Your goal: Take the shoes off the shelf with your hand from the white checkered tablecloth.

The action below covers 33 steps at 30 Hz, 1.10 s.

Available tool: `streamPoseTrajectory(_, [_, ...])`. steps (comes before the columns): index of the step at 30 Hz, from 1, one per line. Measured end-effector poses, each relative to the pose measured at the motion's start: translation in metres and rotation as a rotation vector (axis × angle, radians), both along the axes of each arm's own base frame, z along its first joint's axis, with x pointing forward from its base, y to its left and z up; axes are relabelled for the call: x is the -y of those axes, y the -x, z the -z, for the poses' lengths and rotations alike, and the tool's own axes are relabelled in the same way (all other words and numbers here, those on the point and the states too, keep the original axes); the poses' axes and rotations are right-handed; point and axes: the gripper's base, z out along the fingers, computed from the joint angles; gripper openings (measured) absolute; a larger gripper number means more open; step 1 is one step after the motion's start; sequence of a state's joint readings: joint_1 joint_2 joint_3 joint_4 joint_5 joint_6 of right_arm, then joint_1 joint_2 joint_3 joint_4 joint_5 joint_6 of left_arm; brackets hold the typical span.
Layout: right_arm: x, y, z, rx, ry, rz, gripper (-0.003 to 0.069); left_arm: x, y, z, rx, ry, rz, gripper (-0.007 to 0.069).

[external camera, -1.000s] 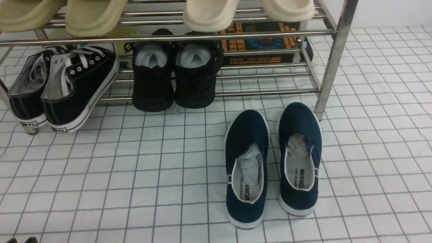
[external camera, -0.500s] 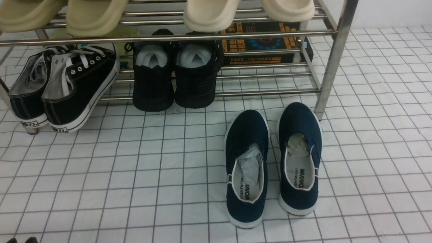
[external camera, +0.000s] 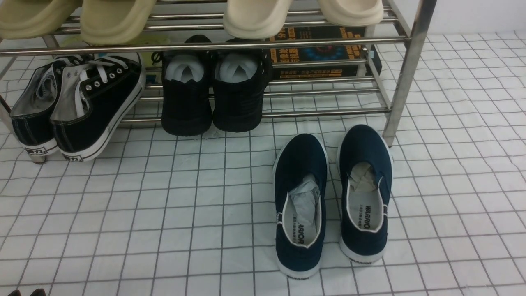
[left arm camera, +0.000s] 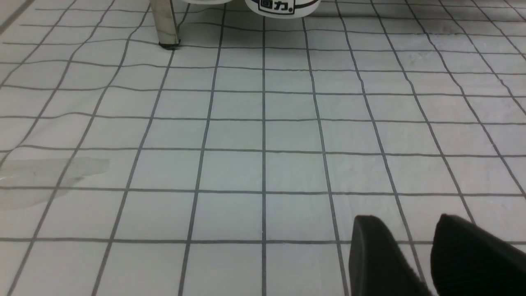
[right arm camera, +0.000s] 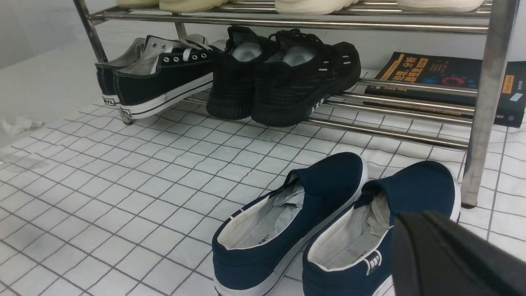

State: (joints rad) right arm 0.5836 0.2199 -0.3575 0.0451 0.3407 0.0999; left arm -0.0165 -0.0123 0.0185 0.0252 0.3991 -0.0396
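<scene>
White checkered tablecloth (external camera: 123, 213) carries the navy shoes (external camera: 331, 197) side by side, just before the shelf (external camera: 404, 70), while the right hand (right arm camera: 448, 255), shut and empty, hovers nearby; reaching in could knock a shoe against the shelf leg.

"WARRIOR" on the shoes' (external camera: 333, 197) insoles

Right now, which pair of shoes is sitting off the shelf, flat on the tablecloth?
The navy slip-ons, stuffed with paper, beside the shelf leg. The black lace-up sneakers and all-black shoes rest on its lowest bars.
</scene>
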Motion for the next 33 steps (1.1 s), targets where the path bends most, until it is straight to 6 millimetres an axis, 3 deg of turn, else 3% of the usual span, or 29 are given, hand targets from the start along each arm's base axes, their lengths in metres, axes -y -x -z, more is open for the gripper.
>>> streamPoseTrajectory(4, [0.004, 0.000, 0.009, 0.033, 0.065, 0.028, 0.0003, 0.000, 0.000, 0.000, 0.000, 0.000, 0.000, 0.0239])
streamPoseTrajectory(9, [0.014, -0.004, 0.059, -0.042, 0.168, 0.192, 0.0009, 0.000, 0.000, 0.000, 0.000, 0.000, 0.000, 0.0239])
streamPoseTrajectory(10, [0.014, -0.004, 0.061, -0.044, 0.169, 0.199, 0.0009, 0.000, 0.000, 0.000, 0.000, 0.000, 0.000, 0.0239])
streamPoseTrajectory(12, [0.021, -0.004, 0.088, -0.093, 0.189, 0.297, 0.0011, 0.000, 0.000, 0.000, 0.000, 0.000, 0.000, 0.0239])
streamPoseTrajectory(16, [0.028, -0.002, 0.111, -0.119, 0.192, 0.419, 0.0013, 0.000, 0.000, 0.000, 0.000, 0.000, 0.000, 0.0239])
streamPoseTrajectory(23, [0.036, -0.001, 0.115, -0.138, 0.149, 0.580, 0.0020, 0.000, 0.000, 0.000, 0.000, 0.000, 0.000, 0.0239])
streamPoseTrajectory(33, [0.037, 0.000, 0.115, -0.155, 0.144, 0.592, 0.0031, 0.000, 0.000, 0.000, 0.000, 0.000, 0.000, 0.0239])
